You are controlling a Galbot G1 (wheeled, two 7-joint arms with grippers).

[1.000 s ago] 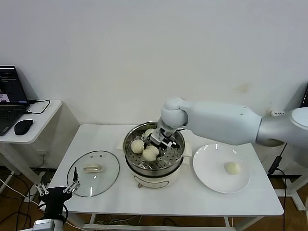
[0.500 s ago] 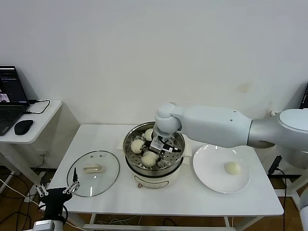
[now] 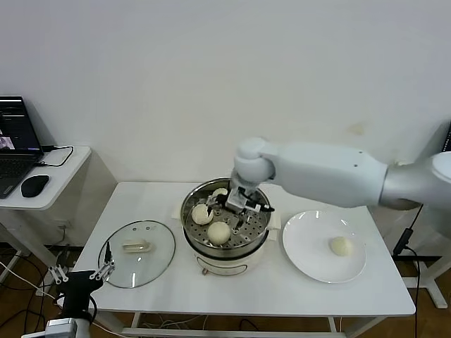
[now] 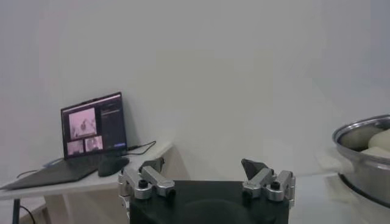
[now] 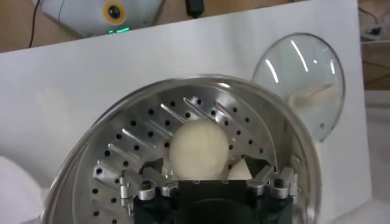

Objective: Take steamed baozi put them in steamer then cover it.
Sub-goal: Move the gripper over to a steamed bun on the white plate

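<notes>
- On the white counter (image 3: 254, 296), the steamer (image 3: 225, 248) is sitting at the middle on its cream-white base, with its perforated tray (image 5: 140, 137) showing in the right wrist view.
- To the steamer's right, a flat white plate (image 3: 310, 255) is carrying one steamed baozi (image 3: 341, 246).
- To the steamer's left, the cover (image 3: 139, 253) is lying flat on the counter, handle up.
- Above the steamer, the right gripper (image 3: 238, 208) is hanging over the tray, its jaws standing apart and empty.
- Inside the steamer, three baozi are lying: one at the front (image 3: 218, 232), one at the left (image 3: 201, 214), one at the back (image 3: 220, 193), partly hidden by the gripper.
- Off the counter's front left corner, the left gripper (image 3: 79, 276) is waiting, jaws apart and holding nothing.
- On the side desk at far left, a laptop (image 3: 14, 144) and a mouse (image 3: 34, 185) are sitting.
</notes>
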